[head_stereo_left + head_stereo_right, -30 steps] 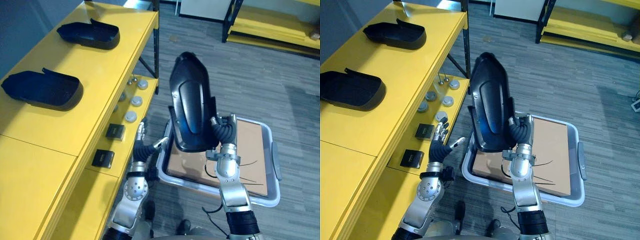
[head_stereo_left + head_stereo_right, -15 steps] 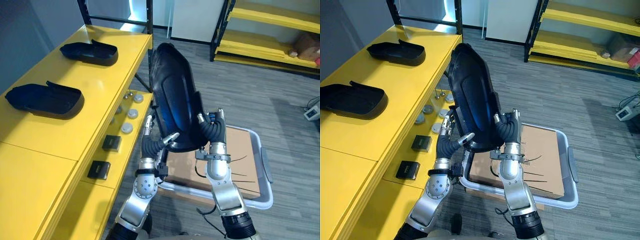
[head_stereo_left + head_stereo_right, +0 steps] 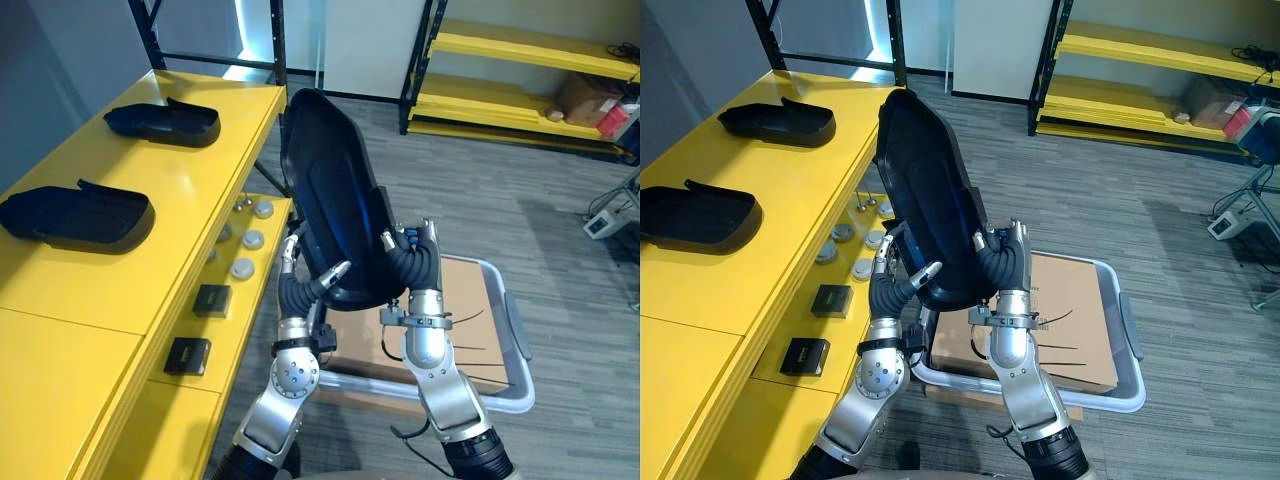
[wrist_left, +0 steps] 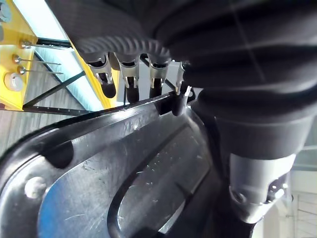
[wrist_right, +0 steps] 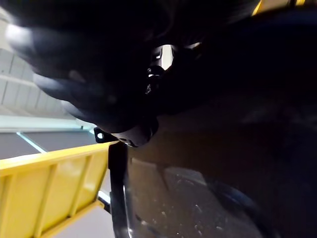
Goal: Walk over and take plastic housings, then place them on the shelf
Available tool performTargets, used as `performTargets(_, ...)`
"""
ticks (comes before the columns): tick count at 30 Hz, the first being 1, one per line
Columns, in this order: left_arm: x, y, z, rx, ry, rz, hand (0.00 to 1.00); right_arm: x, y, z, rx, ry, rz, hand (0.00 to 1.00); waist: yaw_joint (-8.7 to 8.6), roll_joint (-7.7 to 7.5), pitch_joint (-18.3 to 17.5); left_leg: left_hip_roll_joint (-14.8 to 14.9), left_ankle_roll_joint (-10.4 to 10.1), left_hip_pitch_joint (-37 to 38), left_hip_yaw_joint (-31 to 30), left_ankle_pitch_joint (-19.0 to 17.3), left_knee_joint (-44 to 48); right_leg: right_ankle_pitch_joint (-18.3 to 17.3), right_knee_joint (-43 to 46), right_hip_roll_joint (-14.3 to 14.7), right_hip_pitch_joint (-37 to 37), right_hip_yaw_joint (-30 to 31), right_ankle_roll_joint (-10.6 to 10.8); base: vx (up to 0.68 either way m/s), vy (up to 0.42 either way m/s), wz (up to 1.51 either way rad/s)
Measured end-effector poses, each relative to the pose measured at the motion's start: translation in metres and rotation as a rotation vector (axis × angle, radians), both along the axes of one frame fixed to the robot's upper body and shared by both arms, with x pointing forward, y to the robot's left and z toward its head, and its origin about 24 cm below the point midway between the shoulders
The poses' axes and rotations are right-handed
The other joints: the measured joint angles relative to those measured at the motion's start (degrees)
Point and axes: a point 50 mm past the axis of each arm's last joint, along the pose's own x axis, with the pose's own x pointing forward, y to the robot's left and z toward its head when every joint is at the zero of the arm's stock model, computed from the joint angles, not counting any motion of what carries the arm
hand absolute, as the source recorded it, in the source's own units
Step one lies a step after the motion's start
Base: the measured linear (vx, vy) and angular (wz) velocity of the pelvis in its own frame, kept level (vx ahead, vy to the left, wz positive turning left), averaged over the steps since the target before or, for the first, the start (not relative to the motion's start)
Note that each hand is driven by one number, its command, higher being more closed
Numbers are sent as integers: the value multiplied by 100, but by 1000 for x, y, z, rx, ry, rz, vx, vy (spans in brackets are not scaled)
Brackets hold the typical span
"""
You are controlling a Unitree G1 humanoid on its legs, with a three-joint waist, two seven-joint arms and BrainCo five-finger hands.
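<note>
My left hand [image 3: 305,285] and, seemingly, right hand [image 3: 410,260] curl fingers round the upright housing [image 3: 330,190]; shelf [image 3: 190,170] lies leftward.

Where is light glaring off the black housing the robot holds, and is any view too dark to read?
Left eye view: a bluish sheen runs down the plastic housing, and the yellow shelf top shines softly. Left wrist view: blue reflection and bright glints on the housing, bright backlight beyond it. Right wrist view: almost wholly in shadow, faint glints alone.
</note>
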Motion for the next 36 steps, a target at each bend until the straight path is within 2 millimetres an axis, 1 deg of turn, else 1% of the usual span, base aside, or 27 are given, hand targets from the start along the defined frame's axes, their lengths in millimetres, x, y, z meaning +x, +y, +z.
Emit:
performTargets(4, 0, -3, 0, -47, 15, -65, 0, 5, -10, -10, 11, 50, -34, 100, -3, 4, -2, -12, 21, -3, -80, 18, -2, -1, -3, 1, 35, -88, 1, -8, 4, 10)
performTargets(9, -2, -6, 5, -132, -4, -126, 0, 10, -18, -8, 21, 43, -64, 100, -6, 39, -23, -18, 36, -12, -113, 32, -2, -1, 0, 1, 38, -114, 0, -7, 3, 3)
performTargets(13, -8, -10, 15, -184, -43, -169, 0, 15, -26, -8, 19, 46, -91, 100, -11, 131, -101, -39, 50, -52, -195, 49, -2, -2, -5, -7, 33, -187, 1, -2, 6, 9)
performTargets(17, -11, -11, 22, -200, -74, -183, 0, 16, -33, -10, 12, 51, -118, 100, -11, 132, -101, -45, 52, -47, -252, 70, -1, -2, -19, -4, 72, -257, 1, -9, -2, 9)
performTargets(20, -14, -11, 33, -222, -137, -203, 0, 19, -36, -19, 1, 94, -135, 100, -7, 132, -101, -44, 53, -38, -256, 73, -2, -2, -16, -4, 79, -259, 1, 0, 0, 0)
performTargets(21, -16, -9, 39, -239, -175, -201, 0, 20, -38, -26, -5, 123, -142, 100, -8, 132, -101, -44, 54, -37, -256, 74, -2, -1, -15, -4, 79, -257, 2, 0, 0, 0)
performTargets(22, -16, -8, 40, -241, -180, -199, 0, 20, -38, -26, -5, 125, -143, 100, -8, 132, -101, -44, 54, -37, -257, 74, -2, -1, -15, -4, 79, -257, 2, 0, 0, 0)
performTargets(24, -16, -6, 39, -241, -179, -187, 0, 20, -39, -26, -3, 123, -147, 100, -9, 132, -101, -43, 54, -35, -257, 74, -2, -1, -15, -3, 80, -255, 2, 0, 0, 0)
performTargets(28, -17, 4, 31, -236, -143, -131, 0, 20, -45, -23, 16, 110, -178, 100, -6, 131, -100, -43, 54, -36, -256, 73, -3, -1, -17, -2, 80, -254, 2, 0, 0, 0)
performTargets(31, -14, 13, 29, -198, -141, -70, 0, 19, -45, -22, 30, 102, -192, 100, -10, 130, -100, -40, 54, -33, -250, 73, -3, -1, -17, 0, 80, -245, 2, 0, 0, 0)
performTargets(33, -13, 15, 24, -168, -122, -45, 0, 18, -44, -17, 38, 83, -187, 100, -8, 129, -99, -38, 54, -31, -244, 73, -4, -1, -17, 1, 80, -238, 2, 0, 0, 0)
performTargets(36, -9, 18, 12, -116, -62, -6, 0, 15, -38, -4, 70, 24, -167, 100, -8, 126, -98, -34, 53, -21, -225, 72, -6, -1, -17, 1, 78, -217, 2, -6, 0, -3)
